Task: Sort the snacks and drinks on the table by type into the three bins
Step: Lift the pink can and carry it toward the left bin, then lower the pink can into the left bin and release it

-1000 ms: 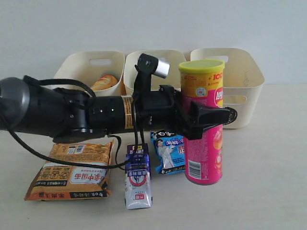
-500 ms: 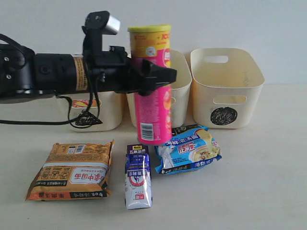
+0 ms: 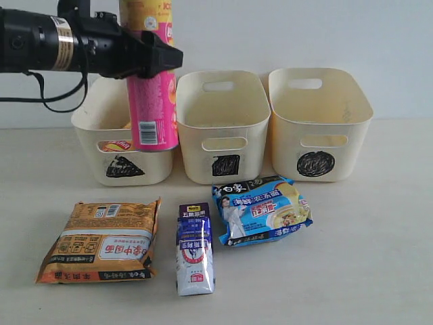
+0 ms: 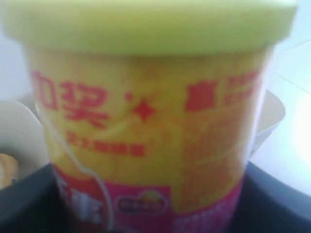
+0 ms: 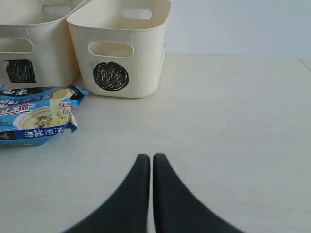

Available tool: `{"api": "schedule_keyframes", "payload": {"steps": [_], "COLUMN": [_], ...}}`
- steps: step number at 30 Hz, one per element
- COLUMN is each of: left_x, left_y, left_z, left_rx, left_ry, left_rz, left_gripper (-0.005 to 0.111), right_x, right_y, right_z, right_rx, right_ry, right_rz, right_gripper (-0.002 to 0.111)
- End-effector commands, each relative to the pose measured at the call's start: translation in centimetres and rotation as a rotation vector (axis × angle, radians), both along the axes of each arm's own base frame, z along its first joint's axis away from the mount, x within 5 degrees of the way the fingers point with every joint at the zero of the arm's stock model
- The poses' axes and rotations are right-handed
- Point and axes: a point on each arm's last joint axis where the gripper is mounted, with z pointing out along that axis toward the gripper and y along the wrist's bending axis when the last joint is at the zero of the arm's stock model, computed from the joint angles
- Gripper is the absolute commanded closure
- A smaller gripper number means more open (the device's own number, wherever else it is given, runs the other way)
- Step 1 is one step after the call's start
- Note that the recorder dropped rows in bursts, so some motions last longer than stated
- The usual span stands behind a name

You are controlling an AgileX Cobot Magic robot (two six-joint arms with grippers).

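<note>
Exterior view, pink chip can [image 3: 154,108] barcoded, blue noodle packet [image 3: 262,210] reading 海鲜浓汤

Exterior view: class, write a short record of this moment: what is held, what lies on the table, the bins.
Held: pink can, upright, off the table, in the left arm's jaws
Can's place: overlaps the triangle bin in this view
On table: orange-brown packet, drink pouch, blue packet
Other bins: square bin, circle bin
Right jaws: shut, empty
</note>
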Motion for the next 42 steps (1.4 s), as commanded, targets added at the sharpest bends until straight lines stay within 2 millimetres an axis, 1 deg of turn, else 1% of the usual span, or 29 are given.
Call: {"api": "schedule_keyframes", "payload": {"steps": [1,4,8,10,11,12,13,14,15,17,23,25,27,31,34,39,42], "left_x": [0.9,1.7,2.5,3.1,3.4,4.2,4.6,5.7,6.2,8.4,12.3,12.9,13.1,13.1,13.1,13.1,13.1], "left_y": [1.5,2.5,4.0,4.6,4.7,4.5,4.4,4.1,4.0,3.6,2.8,2.7,2.7,2.6,2.5,2.6,2.6], "left_z": [2.3,3.1,4.0,4.2,4.2,3.7,3.6,3.0,2.6,0.5,-3.9,-4.8,-5.2,-5.4,-5.4,-5.4,-5.4], "left_rx": [-0.021,0.023,0.177,0.269,0.283,0.282,0.281,0.284,0.281,0.262,0.287,0.294,0.296,0.300,0.293,0.293,0.295], "left_ry": [-0.052,-0.123,-0.250,-0.306,-0.314,-0.307,-0.309,-0.303,-0.297,-0.254,-0.212,-0.206,-0.200,-0.197,-0.193,-0.193,-0.194], "left_rz": [0.081,0.196,0.326,0.368,0.371,0.364,0.364,0.363,0.364,0.386,0.400,0.408,0.407,0.399,0.394,0.394,0.403], "left_gripper": [0.102,0.102,0.102,0.102,0.102,0.102,0.102,0.102,0.102,0.102,0.102,0.102,0.102,0.101,0.089,0.055,0.038], "right_x": [0.0,0.0,0.0,0.0,0.0,0.0,0.0,0.0,0.0,0.0,0.0,0.0,0.0,0.0,0.0,0.0,0.0], "right_y": [0.0,0.0,0.0,0.0,0.0,0.0,0.0,0.0,0.0,0.0,0.0,0.0,0.0,0.0,0.0,0.0,0.0], "right_z": [-0.1,-0.1,-0.1,-0.1,-0.1,-0.1,-0.1,-0.1,-0.1,-0.1,-0.1,-0.1,-0.1,-0.1,-0.1,-0.1,-0.1], "right_rx": [-0.003,-0.003,-0.003,-0.003,-0.002,-0.003,-0.003,-0.003,-0.003,-0.003,-0.003,-0.003,-0.003,-0.003,-0.003,-0.003,-0.003], "right_ry": [-0.008,-0.008,-0.008,-0.008,-0.010,-0.008,-0.008,-0.008,-0.008,-0.008,-0.008,-0.008,-0.008,-0.008,-0.008,-0.008,-0.008], "right_rz": [-0.002,-0.002,-0.002,-0.002,-0.002,-0.002,-0.002,-0.002,-0.002,-0.002,-0.002,-0.002,-0.002,-0.002,-0.002,-0.002,-0.002], "right_gripper": [0.109,0.109,0.109,0.109,0.109,0.109,0.109,0.109,0.109,0.109,0.109,0.109,0.109,0.109,0.109,0.109,0.109]}}
